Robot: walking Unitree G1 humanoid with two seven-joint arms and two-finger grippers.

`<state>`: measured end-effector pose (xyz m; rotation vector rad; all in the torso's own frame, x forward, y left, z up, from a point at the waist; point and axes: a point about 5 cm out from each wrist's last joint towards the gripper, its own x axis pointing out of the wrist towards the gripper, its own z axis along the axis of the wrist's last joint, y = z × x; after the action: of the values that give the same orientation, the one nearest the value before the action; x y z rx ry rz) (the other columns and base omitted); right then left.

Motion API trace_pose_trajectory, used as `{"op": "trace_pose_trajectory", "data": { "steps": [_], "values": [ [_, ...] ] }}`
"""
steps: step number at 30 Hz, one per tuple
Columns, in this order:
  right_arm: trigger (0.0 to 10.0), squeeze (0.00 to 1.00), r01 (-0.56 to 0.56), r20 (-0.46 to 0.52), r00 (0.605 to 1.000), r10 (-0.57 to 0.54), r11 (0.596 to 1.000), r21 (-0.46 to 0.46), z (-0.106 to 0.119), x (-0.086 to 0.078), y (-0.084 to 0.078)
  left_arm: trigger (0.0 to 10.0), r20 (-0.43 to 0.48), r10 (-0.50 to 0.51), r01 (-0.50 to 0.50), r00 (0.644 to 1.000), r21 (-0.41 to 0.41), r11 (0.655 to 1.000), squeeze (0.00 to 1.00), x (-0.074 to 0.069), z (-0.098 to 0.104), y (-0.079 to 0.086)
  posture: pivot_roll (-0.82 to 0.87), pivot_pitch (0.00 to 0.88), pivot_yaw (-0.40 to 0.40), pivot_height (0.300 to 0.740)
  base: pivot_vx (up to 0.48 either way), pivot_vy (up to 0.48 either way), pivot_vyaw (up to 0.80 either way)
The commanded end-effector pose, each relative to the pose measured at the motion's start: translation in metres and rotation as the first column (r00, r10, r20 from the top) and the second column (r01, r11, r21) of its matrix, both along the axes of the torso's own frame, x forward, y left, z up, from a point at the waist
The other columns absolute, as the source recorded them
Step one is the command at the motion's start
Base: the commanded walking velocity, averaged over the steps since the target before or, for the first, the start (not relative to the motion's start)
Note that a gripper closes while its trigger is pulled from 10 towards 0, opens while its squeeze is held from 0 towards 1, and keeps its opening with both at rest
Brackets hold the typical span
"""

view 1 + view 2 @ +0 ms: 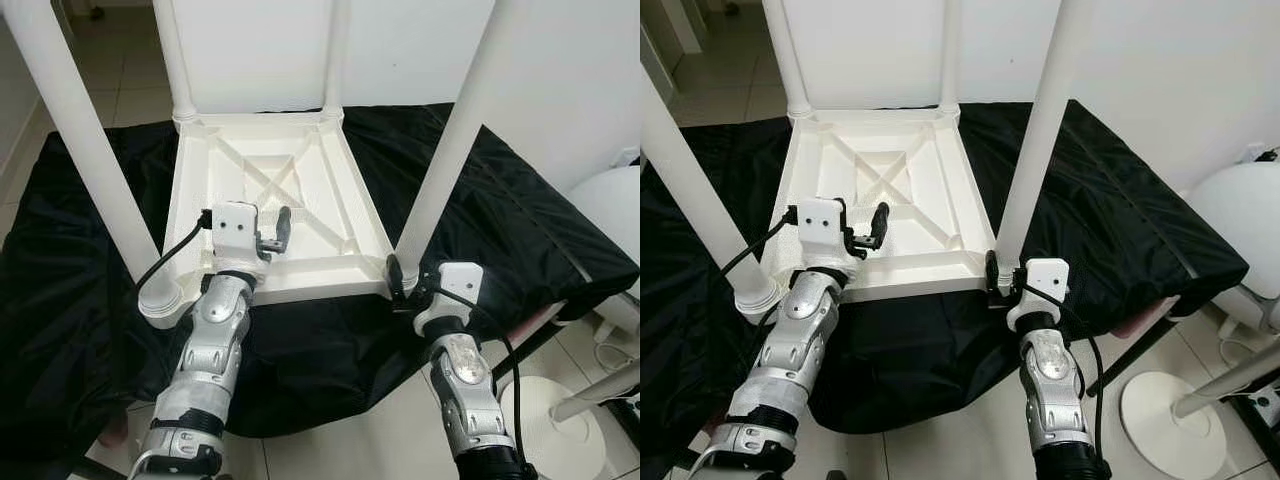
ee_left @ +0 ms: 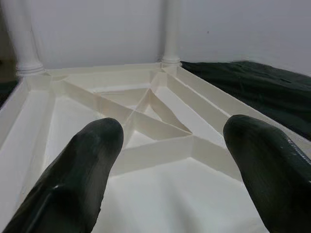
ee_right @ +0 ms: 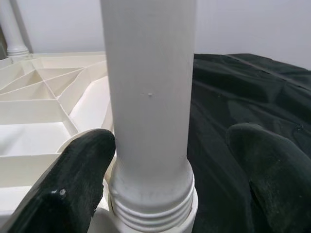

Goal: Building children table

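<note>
The white plastic children's table top (image 1: pixel 280 215) lies upside down, ribbed underside up, on a worktop draped in black cloth (image 1: pixel 520 230). Four white round plastic legs stand in its corner sockets: the two far legs (image 1: pixel 172 60), the near-left leg (image 1: pixel 85 150) and the near-right leg (image 1: pixel 455 140). The near-right leg's threaded base (image 3: pixel 153 206) shows some thread above its socket, so it may not be fully screwed home; whether the other three are tight cannot be told. The right end effector (image 1: pixel 1002 280) sits at the foot of that leg, its fingers (image 3: pixel 73 179) spread wide to either side, one finger close beside the post and the other well clear, so it is not gripping. The left end effector (image 1: pixel 272 235) hovers over the near part of the ribbed underside with its fingers (image 2: pixel 87 165) wide apart and holding nothing. Judging from this, assembly looks nearly complete: what seems left is tightening the last leg and turning the table upright. A white round-based stand (image 1: pixel 550 420) is on the tiled floor to the right.
</note>
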<state>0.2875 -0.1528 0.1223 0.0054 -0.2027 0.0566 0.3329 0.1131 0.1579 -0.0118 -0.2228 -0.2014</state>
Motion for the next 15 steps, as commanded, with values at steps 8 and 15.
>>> {"op": "trace_pose_trajectory", "data": {
  "steps": [8, 15],
  "values": [
    [10.0, 0.00, 0.012, 0.002, 1.000, -0.012, 0.999, -0.036, -0.005, -0.010, -0.011, 10.0, -0.003, -0.167, 0.167, 0.986, 0.086, 0.982, 0.00, -0.009, -0.011, 0.000, -0.05, 0.000, -0.007, 0.740, 0.000, 0.000, 0.00],
    [10.0, 0.00, 0.026, 0.014, 1.000, -0.026, 0.999, -0.034, -0.002, -0.014, -0.020, 10.0, 0.008, -0.183, 0.181, 0.983, 0.109, 0.977, 0.00, -0.018, -0.013, 0.005, -0.04, 0.000, -0.011, 0.740, 0.000, 0.000, 0.00]
  ]
}}
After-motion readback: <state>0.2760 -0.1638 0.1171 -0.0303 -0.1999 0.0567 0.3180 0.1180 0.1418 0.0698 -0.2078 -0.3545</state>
